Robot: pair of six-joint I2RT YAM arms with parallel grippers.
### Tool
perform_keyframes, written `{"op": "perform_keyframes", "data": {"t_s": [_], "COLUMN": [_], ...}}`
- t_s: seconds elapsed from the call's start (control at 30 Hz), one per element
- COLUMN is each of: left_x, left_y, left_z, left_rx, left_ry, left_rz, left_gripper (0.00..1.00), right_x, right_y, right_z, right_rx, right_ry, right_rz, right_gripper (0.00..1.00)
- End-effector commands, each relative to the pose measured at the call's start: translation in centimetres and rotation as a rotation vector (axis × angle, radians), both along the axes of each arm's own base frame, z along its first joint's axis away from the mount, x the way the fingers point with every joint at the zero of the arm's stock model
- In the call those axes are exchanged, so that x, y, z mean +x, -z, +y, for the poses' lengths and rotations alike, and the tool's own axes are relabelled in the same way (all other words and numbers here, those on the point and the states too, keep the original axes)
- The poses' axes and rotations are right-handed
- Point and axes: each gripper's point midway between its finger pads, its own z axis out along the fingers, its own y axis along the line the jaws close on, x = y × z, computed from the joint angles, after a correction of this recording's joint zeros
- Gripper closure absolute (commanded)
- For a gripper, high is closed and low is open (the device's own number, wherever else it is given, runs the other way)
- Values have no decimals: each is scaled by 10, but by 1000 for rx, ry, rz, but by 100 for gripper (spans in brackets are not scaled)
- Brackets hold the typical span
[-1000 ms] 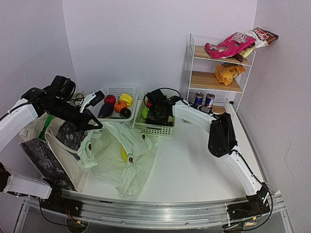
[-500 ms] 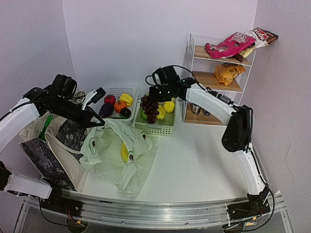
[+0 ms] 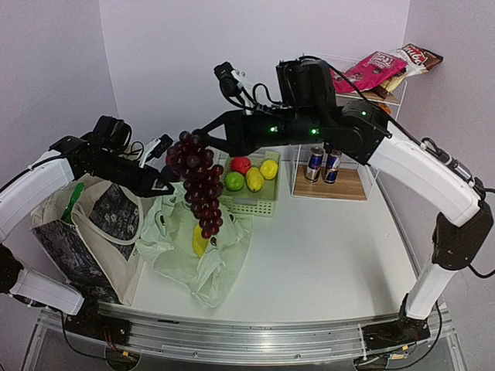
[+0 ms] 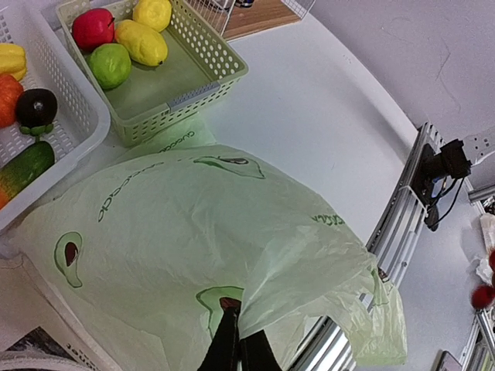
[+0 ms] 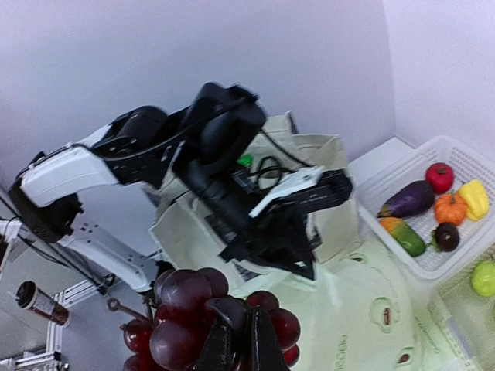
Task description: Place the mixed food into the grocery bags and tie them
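A dark purple grape bunch (image 3: 199, 189) hangs in the air from my right gripper (image 3: 188, 141), which is shut on its top; the wrist view shows the same grapes (image 5: 182, 309) round the gripper (image 5: 238, 318). The bunch hangs just above the pale-green avocado-print plastic bag (image 3: 193, 255). My left gripper (image 3: 168, 187) is shut on that bag's upper edge and holds it raised. A yellow banana (image 3: 199, 243) shows inside the bag. The cream canvas tote (image 3: 93, 232) stands at the left. Two drink cans (image 3: 322, 162) stand on the lowest shelf.
A green basket (image 3: 259, 202) with a red, a green and yellow fruits sits behind the bag. A white basket (image 4: 54, 143) of vegetables lies beside it. The wire shelf rack (image 3: 375, 166) at the right back carries a pink crisp packet (image 3: 371, 68).
My right arm has lifted the grape bunch out of the green basket and swung it left, over the plastic bag. The left gripper has kept its hold on the bag's edge.
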Motion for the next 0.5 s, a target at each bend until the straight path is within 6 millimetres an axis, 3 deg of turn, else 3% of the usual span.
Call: {"op": "perform_keyframes", "data": {"t_s": [0.0,0.27,0.33,0.47], "left_x": [9,3,3,0], "left_y": [-42,-39,-40,-53], "left_z": [-15,-18,-19,-20], "left_rx": [-99,-108,-110,-125], "left_ry": [39,72,76,102], "left_rz": [-70,-31,-32,-67], "left_gripper": [100,100,100,100], "right_x": [-34,-29,-27,-11], "right_y": [0,38,45,87], "right_z": [27,78,83,70], "right_rx": [123,225,217,114], "right_ry": [-98,-139,-143,-42], "right_rz": [72,192,175,93], "right_gripper": [100,100,100,100]}}
